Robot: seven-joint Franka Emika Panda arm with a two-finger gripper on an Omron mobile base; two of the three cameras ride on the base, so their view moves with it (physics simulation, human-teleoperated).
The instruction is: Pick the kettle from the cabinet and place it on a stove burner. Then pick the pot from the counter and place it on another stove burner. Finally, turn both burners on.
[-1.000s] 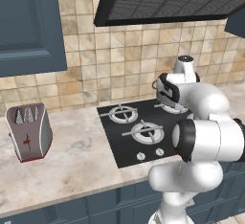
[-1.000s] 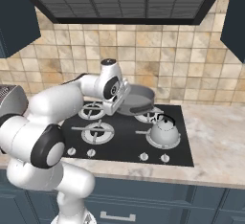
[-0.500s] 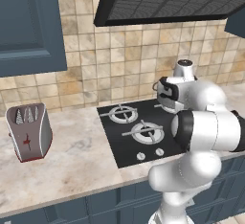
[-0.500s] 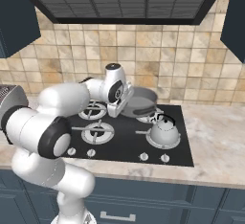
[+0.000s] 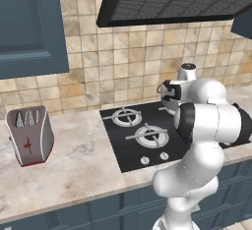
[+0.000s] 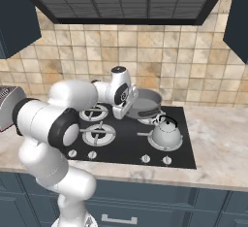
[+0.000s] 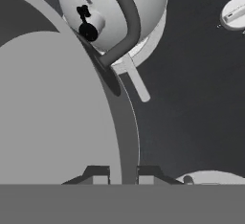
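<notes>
Silver kettle [image 6: 165,133] sits on its burner; our gripper [image 7: 123,173] pinches the pot [image 6: 144,103] rim. We still have to turn knobs.

In the left base view the robot's own arm hides most of the pot [image 5: 166,107] and the right half of the cooktop [image 5: 127,148]. In the hand view the pot [image 7: 52,108] is cut off at the left edge and the kettle [image 7: 112,12] at the top. The knife block is cut by the left edge in the right base view.
</notes>
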